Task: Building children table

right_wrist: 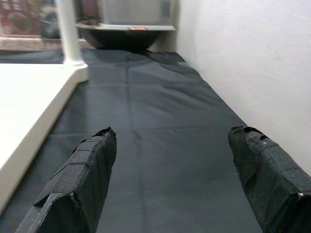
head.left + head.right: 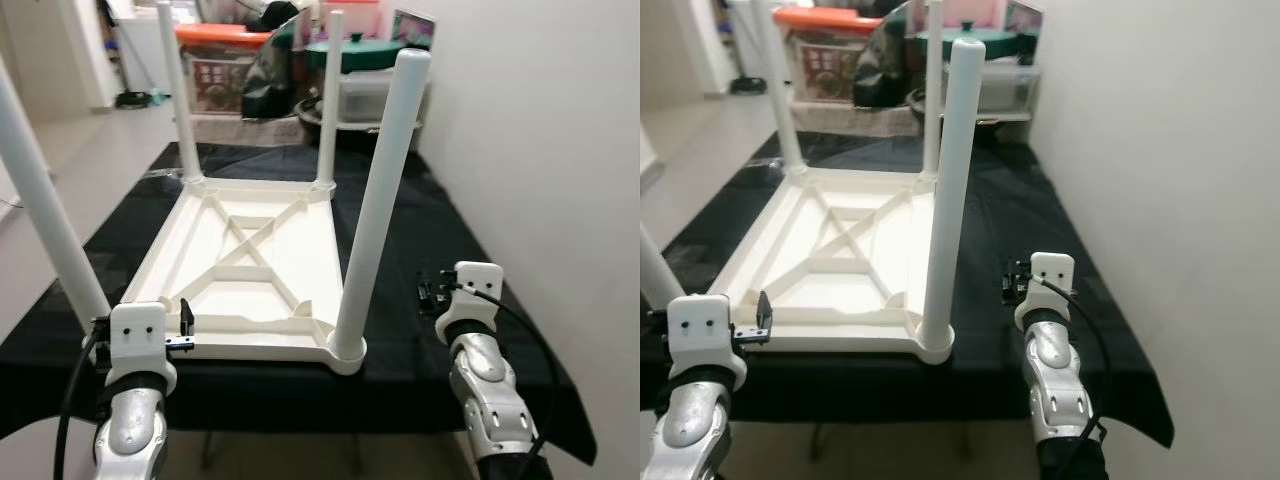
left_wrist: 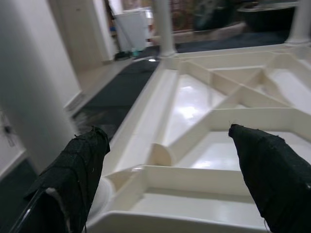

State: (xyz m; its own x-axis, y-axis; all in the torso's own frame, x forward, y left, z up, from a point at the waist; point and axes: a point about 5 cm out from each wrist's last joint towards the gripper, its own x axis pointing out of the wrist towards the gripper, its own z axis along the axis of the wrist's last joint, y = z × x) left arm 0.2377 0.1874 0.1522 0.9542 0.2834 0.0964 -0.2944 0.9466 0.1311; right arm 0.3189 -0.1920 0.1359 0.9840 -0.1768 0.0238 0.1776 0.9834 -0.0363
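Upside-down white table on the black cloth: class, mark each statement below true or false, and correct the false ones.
1. The white table lies top-down with its legs pointing up. True.
2. Only two legs are fitted. False: four legs stand up, including the near right leg.
3. The left gripper is open, at the table's near edge. True.
4. The right gripper is shut on a leg. False: it is open over the black cloth, holding nothing.
5. A wall runs along the robot's right. True.
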